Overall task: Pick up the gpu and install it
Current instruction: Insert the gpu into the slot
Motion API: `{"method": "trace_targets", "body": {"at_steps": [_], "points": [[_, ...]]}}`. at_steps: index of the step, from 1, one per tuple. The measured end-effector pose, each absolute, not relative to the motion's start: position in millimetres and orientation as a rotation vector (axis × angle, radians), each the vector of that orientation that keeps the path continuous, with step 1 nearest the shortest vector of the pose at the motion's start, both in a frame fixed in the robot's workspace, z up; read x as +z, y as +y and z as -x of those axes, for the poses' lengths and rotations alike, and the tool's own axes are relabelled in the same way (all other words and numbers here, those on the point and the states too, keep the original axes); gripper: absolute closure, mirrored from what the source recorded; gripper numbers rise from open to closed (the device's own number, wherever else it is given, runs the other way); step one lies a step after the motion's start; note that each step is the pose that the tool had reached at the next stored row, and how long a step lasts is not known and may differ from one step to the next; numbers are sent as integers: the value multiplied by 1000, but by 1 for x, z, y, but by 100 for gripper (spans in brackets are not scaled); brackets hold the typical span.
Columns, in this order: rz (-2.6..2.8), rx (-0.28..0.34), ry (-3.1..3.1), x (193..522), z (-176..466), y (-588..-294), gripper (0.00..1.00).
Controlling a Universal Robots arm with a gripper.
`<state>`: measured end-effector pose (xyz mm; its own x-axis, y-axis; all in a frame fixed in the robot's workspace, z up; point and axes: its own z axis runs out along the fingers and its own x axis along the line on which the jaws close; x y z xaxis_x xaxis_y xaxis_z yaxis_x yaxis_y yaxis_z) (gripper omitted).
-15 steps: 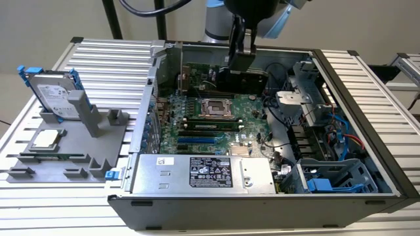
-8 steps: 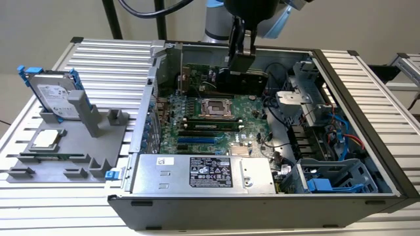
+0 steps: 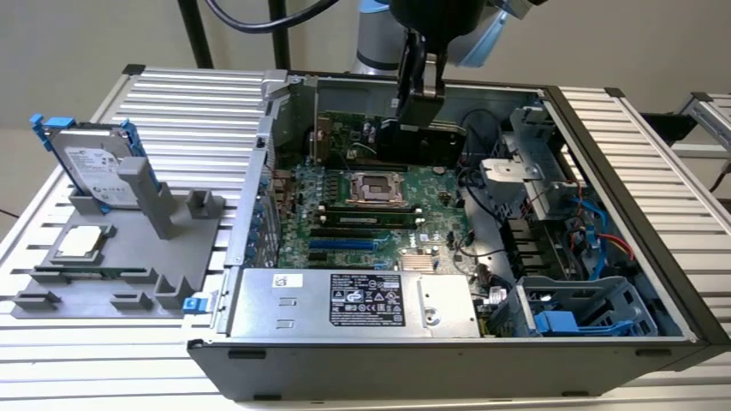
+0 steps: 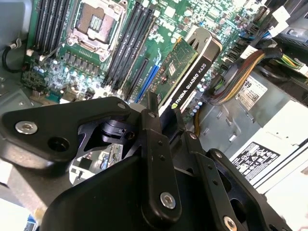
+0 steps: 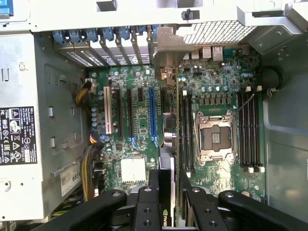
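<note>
We have the gpu [image 4: 185, 72] clamped edge-on between the fingers [image 4: 155, 139], hanging over the motherboard [image 5: 139, 139] inside the open computer case [image 3: 639, 214] — pickup is done, we judge; it isn't yet seated in the slot.

One gpu [image 4: 185, 72], one hard drive [image 3: 98, 163], one processor chip [image 3: 80, 242], one computer case [image 3: 639, 214]

Ext. high, oblique; wrist cams close over motherboard [image 5: 144, 125].

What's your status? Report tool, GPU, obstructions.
Tool shut on gpu. Card held on edge above motherboard, inside case. Nothing blocking seen.
</note>
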<state>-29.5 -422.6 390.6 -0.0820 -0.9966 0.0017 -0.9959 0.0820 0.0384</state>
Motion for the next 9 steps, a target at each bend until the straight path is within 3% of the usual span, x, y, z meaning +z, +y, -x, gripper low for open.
{"method": "trace_targets", "body": {"at_steps": [9], "points": [[-2110, -42, -2290, 390, 29, -423, 100]]}}
